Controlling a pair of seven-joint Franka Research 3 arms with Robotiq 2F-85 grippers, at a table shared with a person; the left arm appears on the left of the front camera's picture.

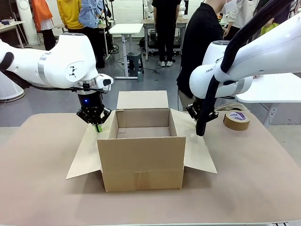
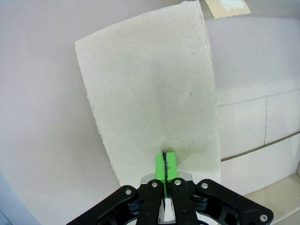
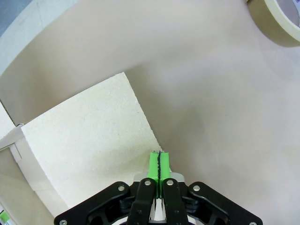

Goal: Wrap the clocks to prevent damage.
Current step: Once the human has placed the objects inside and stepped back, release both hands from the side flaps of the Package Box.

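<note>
Cardboard box (image 1: pixel 141 160) stands open near the middle of the table (image 1: pixel 37 188), closer to the near edge than the tape is, with its plain front wall facing the camera. Its top flaps are folded outward: the left flap (image 1: pixel 84 155) slopes down toward the table's left side, the right flap (image 1: pixel 197 150) slopes down toward the right side, and the far flap (image 1: pixel 142 100) stands up behind the opening. What shows of the box's inside is bare cardboard.

The left gripper (image 1: pixel 97 127) hangs over the inner part of the left flap, just beside the box's left wall. In the left wrist view its green pads (image 2: pixel 160 164) are pressed together with only a thin dark line between them and nothing held (whether the tips touch the flap cannot be told).

The right gripper (image 3: pixel 159 161) is beside the box's right wall, over the far corner of the right flap (image 3: pixel 89 140). Its pads are likewise closed on nothing.

A brown roll of tape (image 1: pixel 236 121) lies near the table's far right corner, well apart from the box. A person in black (image 1: pixel 202 42) stands at the far edge.
</note>
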